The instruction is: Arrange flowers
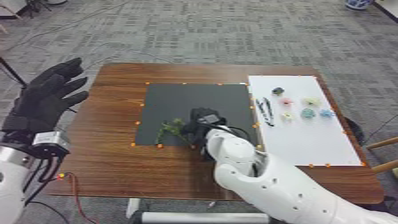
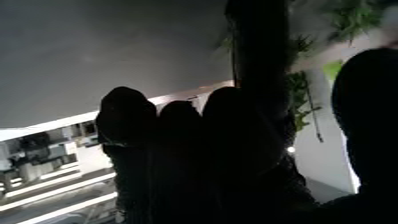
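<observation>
Grey patterned carpet (image 1: 195, 40), brown wooden table (image 1: 111, 115), pale wooden furniture (image 1: 384, 143) at right, blue-and-white pot (image 1: 358, 4) beyond

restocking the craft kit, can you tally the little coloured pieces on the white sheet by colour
pink flower: 1
pale yellow flowers: 2
teal flower: 1
blue flower: 1
dark piece, too small to tell if a flower: 1
total: 6
</observation>
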Available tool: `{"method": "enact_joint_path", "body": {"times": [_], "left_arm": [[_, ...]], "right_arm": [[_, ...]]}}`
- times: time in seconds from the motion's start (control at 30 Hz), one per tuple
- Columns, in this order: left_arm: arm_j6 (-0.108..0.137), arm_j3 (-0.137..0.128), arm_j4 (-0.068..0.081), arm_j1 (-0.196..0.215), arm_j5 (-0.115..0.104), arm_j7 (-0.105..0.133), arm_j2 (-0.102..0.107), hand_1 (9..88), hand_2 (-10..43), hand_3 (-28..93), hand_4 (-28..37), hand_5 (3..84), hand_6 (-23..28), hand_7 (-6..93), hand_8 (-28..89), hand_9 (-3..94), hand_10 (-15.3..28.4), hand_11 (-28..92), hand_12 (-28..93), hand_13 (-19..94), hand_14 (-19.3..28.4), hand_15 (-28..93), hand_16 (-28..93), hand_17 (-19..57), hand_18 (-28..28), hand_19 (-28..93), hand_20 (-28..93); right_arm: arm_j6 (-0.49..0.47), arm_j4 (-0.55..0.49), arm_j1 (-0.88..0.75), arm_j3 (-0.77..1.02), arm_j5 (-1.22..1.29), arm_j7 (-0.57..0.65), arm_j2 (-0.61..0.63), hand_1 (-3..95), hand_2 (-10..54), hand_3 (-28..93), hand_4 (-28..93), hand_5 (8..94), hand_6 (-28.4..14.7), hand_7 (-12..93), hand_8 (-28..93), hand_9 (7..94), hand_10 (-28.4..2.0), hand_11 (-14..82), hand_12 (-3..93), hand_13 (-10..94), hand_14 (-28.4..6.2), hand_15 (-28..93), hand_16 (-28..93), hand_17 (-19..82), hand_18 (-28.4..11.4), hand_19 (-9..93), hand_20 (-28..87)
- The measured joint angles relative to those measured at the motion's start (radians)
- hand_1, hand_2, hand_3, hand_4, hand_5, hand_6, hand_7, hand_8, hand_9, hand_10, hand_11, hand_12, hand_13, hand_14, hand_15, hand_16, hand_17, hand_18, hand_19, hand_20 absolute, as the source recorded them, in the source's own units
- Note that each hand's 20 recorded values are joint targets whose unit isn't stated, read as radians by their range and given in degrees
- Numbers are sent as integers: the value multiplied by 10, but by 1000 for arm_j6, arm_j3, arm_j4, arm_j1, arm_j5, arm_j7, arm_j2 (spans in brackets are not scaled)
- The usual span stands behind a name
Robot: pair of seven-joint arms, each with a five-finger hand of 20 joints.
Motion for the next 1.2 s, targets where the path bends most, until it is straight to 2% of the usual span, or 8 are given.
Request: {"method": "enact_joint_path", "body": {"times": [0.27,0.43,0.47,0.57,0.63,0.73,0.87,1.2], "left_arm": [[0,3,-1,1,1,-3,-8,254,-67,703,-254,213,14,218,-96,141,87,139,206,45,119,377,-29,-144,201,392,100],[0,3,-1,1,2,-6,-9,256,-65,700,-253,213,13,215,-95,141,86,135,208,46,118,370,-27,-144,200,391,100],[0,3,-1,3,2,-6,-9,256,-65,700,-253,212,13,214,-95,141,86,134,209,46,118,369,-26,-144,200,391,100],[0,2,-1,7,2,-6,-9,257,-63,698,-252,212,14,211,-93,137,85,128,210,45,118,366,-24,-144,200,389,100],[0,2,-1,9,2,-6,-9,259,-61,698,-251,212,14,210,-91,136,84,123,212,45,116,362,-22,-144,199,388,101],[0,2,-1,10,2,-6,-9,259,-60,699,-250,212,15,207,-90,135,83,119,216,45,116,358,-20,-145,199,386,101],[0,3,-1,10,2,-6,-9,261,-59,698,-250,211,15,206,-88,136,83,113,222,44,116,354,-16,-145,199,384,103],[0,12,1,5,2,-10,-7,259,-60,700,-249,212,15,205,-87,137,84,108,230,45,117,346,-10,-145,199,378,106]], "right_arm": [[77,-87,-51,55,-8,27,32,164,-6,825,-201,764,-8,230,-90,927,-62,637,443,883,-54,893,360,468,-238,932,496],[101,-163,-100,132,-13,33,61,261,107,918,-151,639,4,207,-89,832,-103,639,428,777,-97,902,350,339,-226,880,490],[103,-179,-115,160,1,16,67,271,138,929,-127,598,14,198,-108,802,-112,621,450,740,-106,895,345,310,-222,854,497],[103,-198,-182,294,134,-134,75,366,110,928,-217,515,48,186,-127,720,-115,544,585,697,-107,883,352,286,-216,823,512],[73,-184,-219,375,254,-279,75,393,148,926,-252,505,63,181,-133,700,-116,576,546,690,-106,894,344,285,-210,814,514],[-76,-139,-219,389,302,-450,84,328,245,931,-185,498,73,173,-138,723,-132,675,459,728,-109,926,325,316,-216,829,508],[-274,-105,-147,244,125,-544,106,294,288,932,-135,471,75,183,-147,752,-131,697,423,755,-106,929,320,335,-220,850,496],[-264,-44,-10,75,33,-542,86,274,303,932,-96,443,68,187,-154,771,-124,698,411,775,-100,926,322,353,-221,870,476]]}}
